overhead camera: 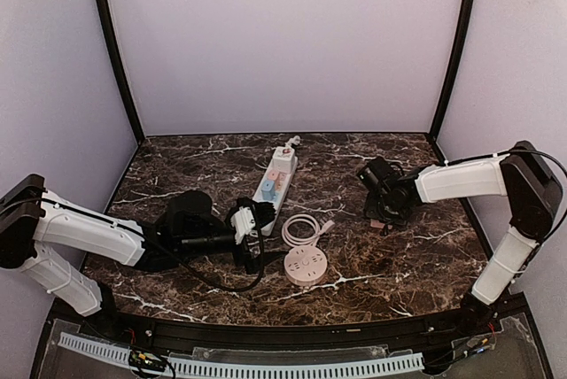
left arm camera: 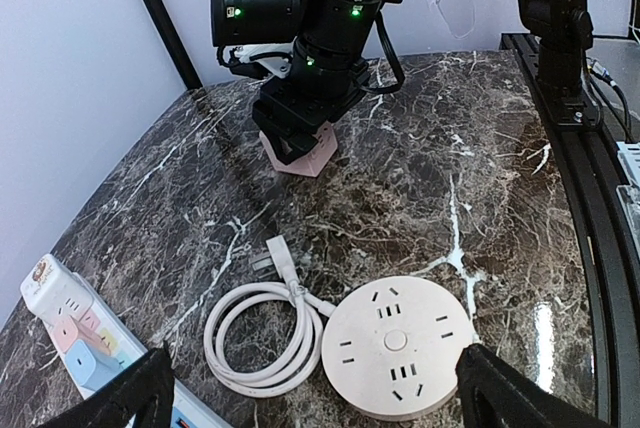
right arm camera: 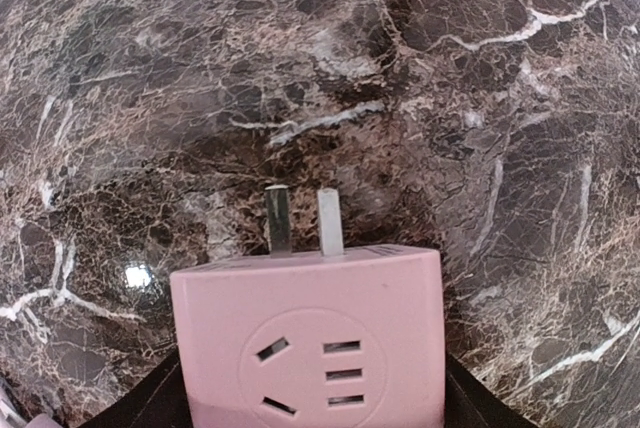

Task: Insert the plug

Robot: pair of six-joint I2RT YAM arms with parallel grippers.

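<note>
You are at the grasp: the pink adapter plug (right arm camera: 310,338) lies on the marble table (right arm camera: 450,98) well to the right of the power strip (overhead camera: 276,180) and the round socket hub (left arm camera: 395,348), with its two prongs (right arm camera: 300,220) pointing away from the right wrist camera. Seat the right gripper (left arm camera: 297,140) square on the plug's flat flanks, keep the pads back from the prongs, and lift straight up so that the body does not twist; I judge you then need to turn the prongs downward over a two-slot outlet, though I cannot tell which receptacle is meant.

The right jaws stand partly drawn in, one against each side of the pink body, so they look clamped on it; it rests on the table, not yet raised. The left gripper (left arm camera: 325,398) is spread wide and holds nothing; it hovers to the left of the hub and the coiled white cable (left arm camera: 265,333).
</note>
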